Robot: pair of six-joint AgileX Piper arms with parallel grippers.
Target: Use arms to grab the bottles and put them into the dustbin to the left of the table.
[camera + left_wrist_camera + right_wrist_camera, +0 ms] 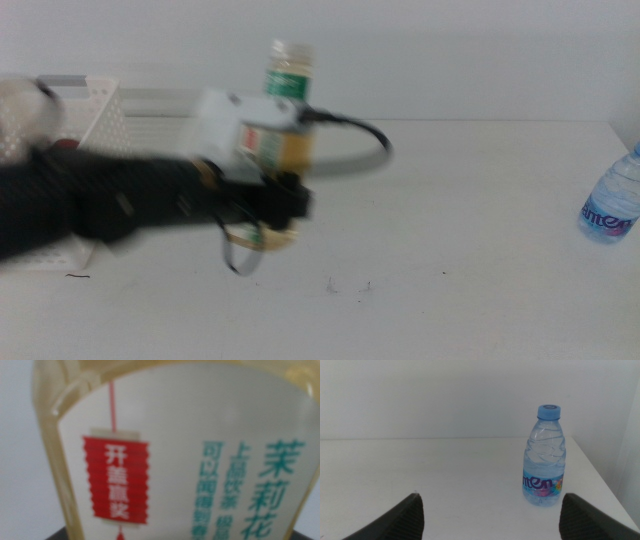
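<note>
My left gripper (272, 212), reaching in from the left and blurred by motion, is shut on the yellow tea bottle (289, 95) and holds it upright above the table (460, 230). The bottle's white label with a red lantern fills the left wrist view (170, 450). The water bottle (612, 205), clear with a blue label, stands at the table's right edge. In the right wrist view it (544, 460) stands ahead of my right gripper (492, 505), which is open and empty. The right arm is out of the middle view. The white dustbin (95, 108) stands at the left, partly behind the left arm.
A small red patch (64, 144) shows inside the dustbin behind the arm; I cannot tell what it is. A few small dark marks (345, 288) lie on the table near the front.
</note>
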